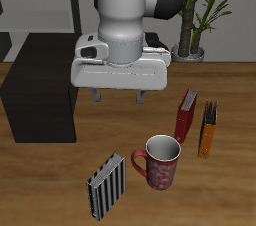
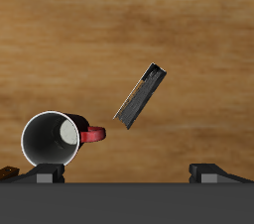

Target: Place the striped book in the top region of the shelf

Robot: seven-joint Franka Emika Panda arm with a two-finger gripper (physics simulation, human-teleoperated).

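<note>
The striped book (image 1: 107, 185) stands tilted on the wooden table near its front edge, its black-and-white cover facing out. In the wrist view the striped book (image 2: 139, 96) shows edge-on, lying slantwise beside the mug. My gripper (image 1: 118, 96) hangs well above the table, farther back than the book, between it and the shelf. Its fingers (image 1: 97, 95) are spread wide with nothing between them. In the wrist view the gripper (image 2: 129, 173) is open too. The shelf (image 1: 40, 100), a low dark box with a flat top, stands toward the table's back.
A red patterned mug (image 1: 158, 160) stands close beside the striped book, also seen as the mug (image 2: 52, 139) from above. A red book (image 1: 186, 115) and an orange book (image 1: 207, 130) stand upright beyond it. A potted plant (image 1: 195, 15) and a pale grey rack (image 1: 40, 0) are at the back.
</note>
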